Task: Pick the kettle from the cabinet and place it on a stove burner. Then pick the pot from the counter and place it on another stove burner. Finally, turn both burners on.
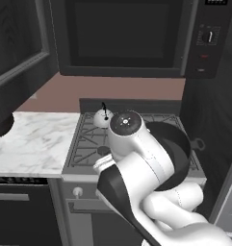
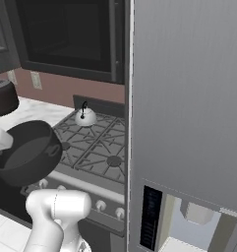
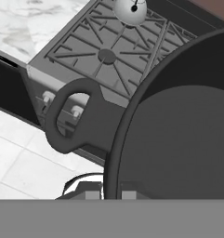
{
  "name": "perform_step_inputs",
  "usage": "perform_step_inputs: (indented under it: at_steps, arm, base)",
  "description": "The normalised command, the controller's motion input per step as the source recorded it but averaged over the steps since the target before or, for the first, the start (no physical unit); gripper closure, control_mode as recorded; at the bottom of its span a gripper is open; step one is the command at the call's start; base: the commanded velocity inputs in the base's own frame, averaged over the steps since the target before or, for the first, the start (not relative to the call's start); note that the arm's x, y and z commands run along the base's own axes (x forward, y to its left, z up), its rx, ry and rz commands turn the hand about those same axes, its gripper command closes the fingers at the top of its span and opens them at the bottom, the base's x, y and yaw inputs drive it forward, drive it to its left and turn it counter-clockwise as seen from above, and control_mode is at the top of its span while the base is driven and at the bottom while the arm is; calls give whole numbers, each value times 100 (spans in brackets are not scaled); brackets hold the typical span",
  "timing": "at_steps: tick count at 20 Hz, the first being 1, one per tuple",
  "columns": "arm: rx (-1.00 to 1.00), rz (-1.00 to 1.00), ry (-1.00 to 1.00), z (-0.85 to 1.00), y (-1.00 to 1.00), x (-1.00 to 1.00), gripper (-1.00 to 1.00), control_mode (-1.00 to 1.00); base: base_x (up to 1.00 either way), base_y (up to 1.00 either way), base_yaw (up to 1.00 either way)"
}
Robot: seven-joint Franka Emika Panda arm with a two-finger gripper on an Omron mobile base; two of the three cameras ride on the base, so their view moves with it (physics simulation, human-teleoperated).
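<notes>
The jaws are pinched narrow on the rim of the pot (image 3: 178, 139), which rises directly above them in the hand view; the gripper (image 3: 112, 193) grips the wall at the near edge, so the dark bowl spreads away from the jaws and to the right, while one loop handle (image 3: 69, 118) sticks out to the left; the pot hangs clear of the cooktop, tilted, not yet resting on any grate.

The relation that matters for the set-down: the stove (image 3: 104, 56) lies beyond and below the held pot, and the kettle (image 3: 130, 10) already sits on the far-left burner; so, by my judgement, the pot must go to one of the remaining burners, and the near-left burner cap (image 3: 107, 56) lies straight ahead past the loop handle, apart from the kettle.

The left base view shows the pot (image 1: 177, 144) largely behind the arm, over the right half of the grates, with the kettle (image 1: 103, 117) at the back left beside the marble table (image 1: 31, 139); the right base view shows what that one hides: the pot (image 2: 26, 152) floating off the front-left edge of the stove (image 2: 98, 147), its open mouth tipped, and the kettle (image 2: 84, 116) well beyond it; the front knobs (image 2: 101, 205) wait untouched below.
</notes>
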Motion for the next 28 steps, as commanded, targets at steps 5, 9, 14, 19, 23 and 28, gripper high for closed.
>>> perform_step_inputs:
  at_steps: [5, 9, 14, 19, 23, 28]
  arm:
    - [0, 0, 0, 0, 0, 7, 100, -100]
    - [0, 0, 0, 0, 0, 14, 100, -100]
    - [0, 0, 0, 0, 0, 37, 100, -100]
    - [0, 0, 0, -2, 2, 42, 100, -100]
    - [0, 4, 1, -9, 1, 5, 100, -100]
    - [4, 6, 6, -9, 0, 33, 100, -100]
  base:
    - [0, 0, 0]
    - [0, 0, 0]
    - [0, 0, 0]
    - [0, 0, 0]
    - [0, 0, 0]
    - [0, 0, 0]
